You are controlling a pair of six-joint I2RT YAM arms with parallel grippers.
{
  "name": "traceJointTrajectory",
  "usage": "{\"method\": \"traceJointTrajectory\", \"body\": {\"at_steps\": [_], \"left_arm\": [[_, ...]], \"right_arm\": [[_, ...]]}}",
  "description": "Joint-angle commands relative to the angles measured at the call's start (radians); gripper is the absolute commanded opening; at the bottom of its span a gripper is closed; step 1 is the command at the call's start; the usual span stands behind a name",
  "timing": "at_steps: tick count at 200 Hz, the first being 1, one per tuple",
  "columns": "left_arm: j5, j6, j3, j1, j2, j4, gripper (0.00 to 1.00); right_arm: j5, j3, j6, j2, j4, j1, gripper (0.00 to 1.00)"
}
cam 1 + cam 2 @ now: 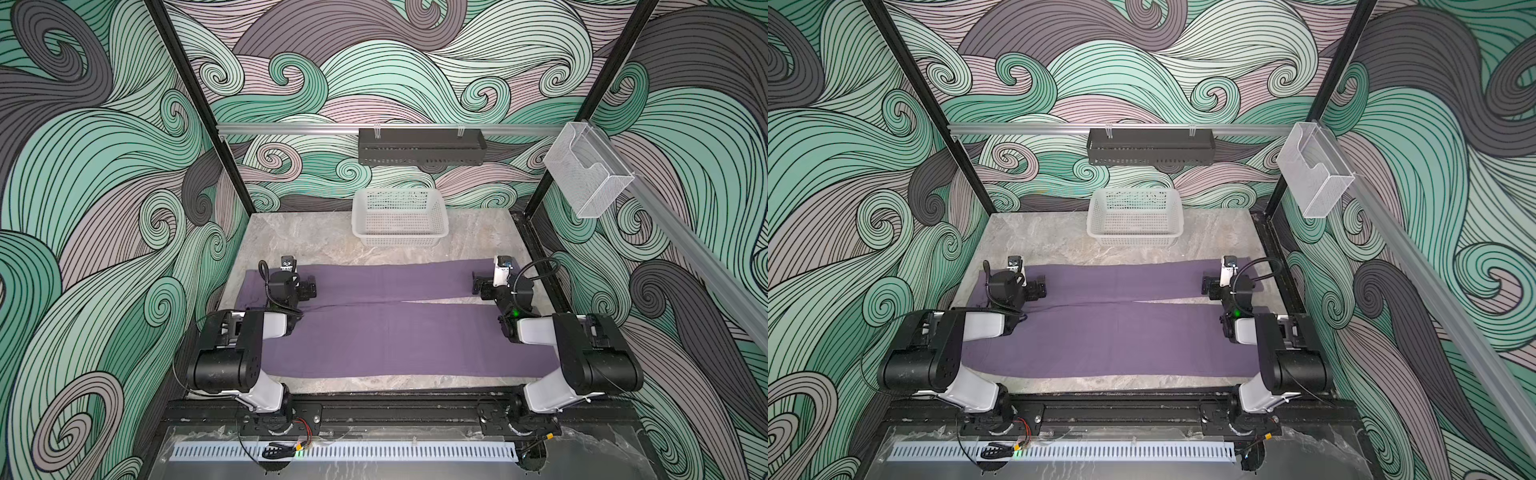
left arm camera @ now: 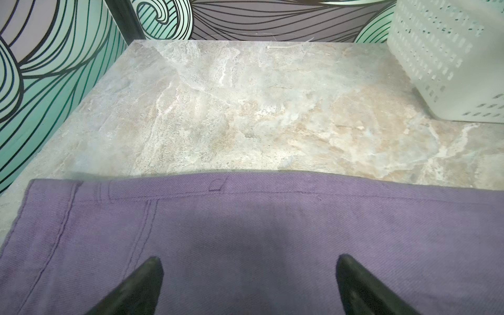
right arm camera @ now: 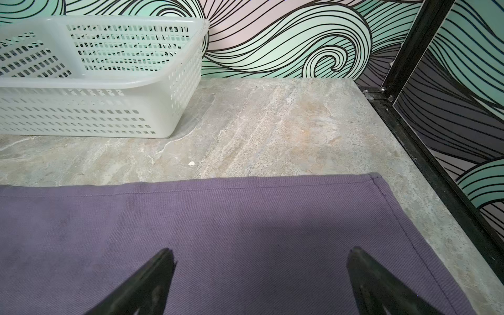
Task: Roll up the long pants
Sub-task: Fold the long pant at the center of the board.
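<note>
**Left end.** The pants (image 1: 395, 336) lie flat at full length across the counter (image 1: 307, 243), the two legs side by side. One leg is nearer the arm bases, the other nearer the back. The end with the heavy seams (image 2: 148, 218), which I judge to be the waist, sits close to the counter's left edge. The left gripper (image 1: 308, 287) hangs low over the far leg here, jaws spread wide and empty. Cloth lies smooth under its fingertips (image 2: 152, 270). They do not touch the cloth.

**Centre.** There is no fold, roll or bunching anywhere. A thin sliver of counter shows between the legs toward the right. The basket (image 1: 399, 239) stands behind, apart from the pants, with nothing in it.

**Right end.** The right gripper (image 1: 478, 286) hangs low over the far leg near the hem (image 3: 381, 191), jaws spread wide and holding nothing. The hem lies flat, just short of the counter's right edge.

**Finding.** Rolling has not begun and the garment is only laid out, so the whole roll is left to do. Laying one leg over the other looks the likely first move, then rolling from one end.
</note>
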Motion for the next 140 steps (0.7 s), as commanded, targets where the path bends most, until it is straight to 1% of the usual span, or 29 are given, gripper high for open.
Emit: {"method": "traceJointTrajectory", "body": {"at_steps": [1,81,90,98,103,109,115,121,124,127,128,132,135,140], "left_arm": [[0.001,-0.015,0.023,0.008,-0.02,-0.005,0.99],[0.004,-0.016,0.024,0.008,-0.019,-0.005,0.99],[0.021,-0.011,0.025,0.012,-0.02,-0.003,0.99],[0.055,0.003,0.046,0.017,-0.024,-0.034,0.99],[0.067,0.002,0.064,0.016,-0.035,-0.082,0.99],[0.118,0.026,0.096,0.019,-0.044,-0.124,0.99],[0.172,0.051,0.156,0.021,-0.046,-0.183,0.97],[0.204,0.069,0.254,0.021,-0.058,-0.348,0.94],[0.216,0.088,0.309,0.021,-0.066,-0.447,0.92],[0.226,0.104,0.375,0.021,-0.068,-0.541,0.87],[0.226,0.105,0.393,0.021,-0.068,-0.584,0.86],[0.235,0.12,0.478,0.021,-0.069,-0.712,0.8],[0.241,0.132,0.534,0.024,-0.065,-0.775,0.73],[0.247,0.158,0.611,0.029,-0.057,-0.878,0.67]], "right_arm": [[0.005,0.006,0.01,0.003,0.004,-0.001,0.99],[0.02,0.009,0.01,0.001,0.003,0.001,0.99],[0.038,0.027,0.004,-0.031,-0.046,0.012,0.99],[0.072,0.073,-0.011,-0.1,-0.183,0.036,0.99],[0.108,0.124,-0.023,-0.152,-0.312,0.056,0.99],[0.162,0.197,-0.027,-0.206,-0.467,0.08,0.99],[0.23,0.281,0.015,-0.252,-0.628,0.096,0.99],[0.268,0.373,0.08,-0.29,-0.799,0.097,0.99],[0.273,0.419,0.11,-0.305,-0.883,0.095,0.99],[0.272,0.452,0.126,-0.312,-0.928,0.093,0.99],[0.268,0.479,0.137,-0.32,-0.983,0.092,0.99],[0.252,0.534,0.152,-0.33,-1.064,0.087,0.99],[0.232,0.569,0.156,-0.336,-1.119,0.085,0.99],[0.197,0.616,0.157,-0.345,-1.186,0.081,0.99]]}}
